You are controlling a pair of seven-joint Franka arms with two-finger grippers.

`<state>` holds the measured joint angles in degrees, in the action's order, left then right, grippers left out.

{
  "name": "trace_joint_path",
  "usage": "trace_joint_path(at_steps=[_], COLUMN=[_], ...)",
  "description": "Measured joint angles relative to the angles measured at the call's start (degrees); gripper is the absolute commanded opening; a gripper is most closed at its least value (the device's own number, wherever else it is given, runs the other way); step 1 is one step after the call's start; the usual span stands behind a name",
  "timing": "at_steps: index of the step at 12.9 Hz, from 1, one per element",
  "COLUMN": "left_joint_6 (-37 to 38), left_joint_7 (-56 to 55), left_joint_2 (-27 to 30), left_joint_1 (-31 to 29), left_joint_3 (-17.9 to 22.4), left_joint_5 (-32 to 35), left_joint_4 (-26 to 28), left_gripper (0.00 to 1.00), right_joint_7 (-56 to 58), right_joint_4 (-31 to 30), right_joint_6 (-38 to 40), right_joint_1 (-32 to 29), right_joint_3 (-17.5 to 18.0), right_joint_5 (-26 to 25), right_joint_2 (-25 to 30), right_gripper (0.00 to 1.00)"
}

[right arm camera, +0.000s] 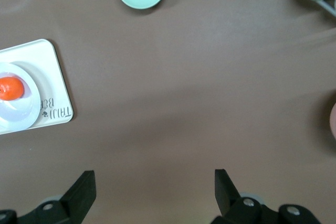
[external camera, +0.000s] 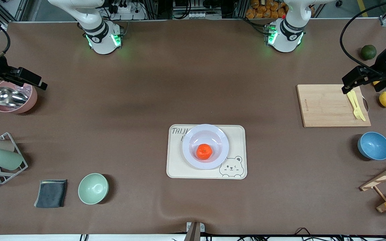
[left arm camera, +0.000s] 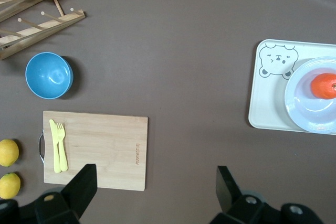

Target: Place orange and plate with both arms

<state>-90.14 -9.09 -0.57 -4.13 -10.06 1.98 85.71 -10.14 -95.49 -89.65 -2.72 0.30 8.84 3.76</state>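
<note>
Tabletop (external camera: 146, 100): brown, and it carried everything; both my arms waited out at its two ends.
Bear tray (external camera: 176, 169): cream, at mid-tabletop, well apart from both my tools and between them.
Cutting board (external camera: 327, 105): wooden, under my left tool, with a yellow fork (external camera: 356, 107) lying on it.
Plate (external camera: 191, 152): pale lavender-white, it sat on the bear tray, well apart from either tool.
Pink bowl (external camera: 28, 103): under my right tool, with a metal scoop (external camera: 8, 96) in it.
Left tool (left arm camera: 156, 184): my fingers stood wide and held nothing, over the cutting board's edge.
Right tool (right arm camera: 155, 187): my fingers stood wide and held nothing, over the pink bowl.
Orange (external camera: 204, 151): reddish-orange, it rested in the plate's shallow centre.
</note>
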Motion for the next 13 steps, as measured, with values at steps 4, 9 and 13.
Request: trace_joint_path(at_steps=[4,9,13], left_joint_6=[0.0,0.0,0.0], left_joint_7=[0.0,1.8,1.8], left_joint_2=[0.7,0.7,0.7], left_joint_1=[-0.4,-1.2,-1.2], left_joint_3=[0.0,-0.2,-0.4], left_joint_5=[-0.3,-1.1,-1.1], left_joint_4=[1.4,2.0,1.8], left_gripper=[1.0,1.0,1.0], right_joint_7=[0.3,0.9,1.3], right_joint_4=[0.4,1.2,1.2], right_joint_6=[-2.4,-3.0,-3.0], right_joint_1=[0.1,1.4,1.4], right_joint_3=[0.4,1.8,1.9], right_joint_5=[-2.0,-9.4,-9.8], right_joint_2=[-0.7,-0.9,-1.0], right_gripper=[1.0,1.0,1.0])
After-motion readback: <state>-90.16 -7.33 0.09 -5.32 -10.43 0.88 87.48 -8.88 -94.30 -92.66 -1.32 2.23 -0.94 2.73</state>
